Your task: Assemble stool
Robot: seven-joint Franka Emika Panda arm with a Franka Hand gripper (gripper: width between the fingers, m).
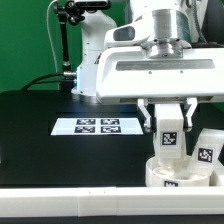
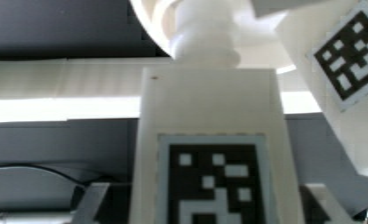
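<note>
White rigid plastic: a tagged stool leg (image 1: 170,138) is held upright in the gripper (image 1: 170,120), whose jaws are closed on it, over the round seat (image 1: 165,178) on the black surface (image 1: 40,140). It is judged light, stiff and smooth, so the flat sides are best gripped.

Smooth white arm (image 1: 160,15), boxy at the wrist.
The gripper housing (image 1: 150,72) is a wide white box with rounded corners and a thin grey seam running along its face. Above the housing sits a pale grey round collar (image 1: 166,44) under a glossy white link. Below the housing, the gripper (image 1: 168,124) shows two short fingers (image 1: 147,113) with dark edges. Behind the housing stands more rounded white casing (image 1: 95,45).
</note>
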